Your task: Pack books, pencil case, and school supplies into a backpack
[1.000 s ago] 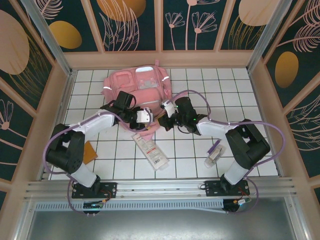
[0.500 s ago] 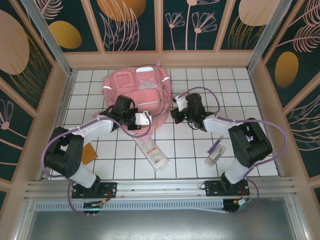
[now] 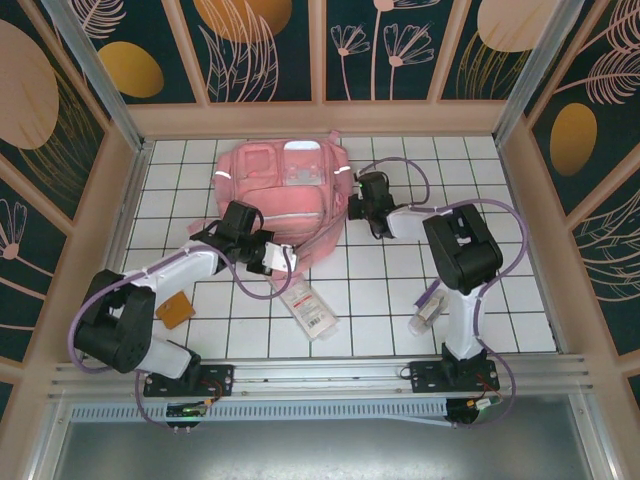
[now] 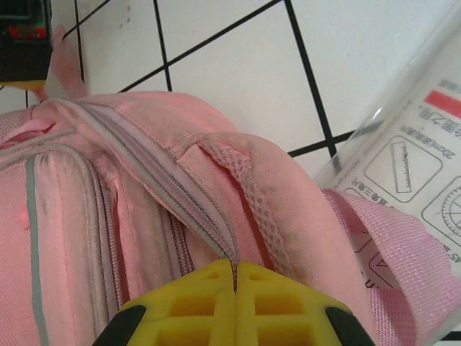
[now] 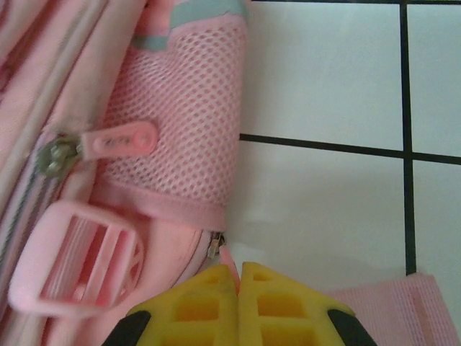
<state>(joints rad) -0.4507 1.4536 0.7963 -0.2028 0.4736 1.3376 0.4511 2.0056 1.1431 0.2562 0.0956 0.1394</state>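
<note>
The pink backpack (image 3: 285,185) lies at the back middle of the tiled table. My left gripper (image 3: 272,256) is at its near edge and is shut on the zipper seam of the backpack (image 4: 108,216); the yellow fingertips (image 4: 209,288) pinch the fabric. My right gripper (image 3: 358,206) is at the bag's right side, shut on a small pink zipper pull (image 5: 229,261) below the mesh side pocket (image 5: 184,122). The white packaged ruler set lies just near of the bag. The orange book (image 3: 178,308) is at the near left. The purple pen (image 3: 432,296) and clear tube (image 3: 424,319) lie at the near right.
A pink plastic buckle (image 5: 75,270) and a second zipper pull (image 5: 119,140) sit on the bag's side. A pink strap (image 5: 392,310) lies on the tiles by my right gripper. Wooden walls (image 3: 320,118) enclose the table on three sides.
My left gripper closed on the backpack's near seam. My right gripper moved back along the bag's right side with the pull in it. The backpack shifted a little to the right.
</note>
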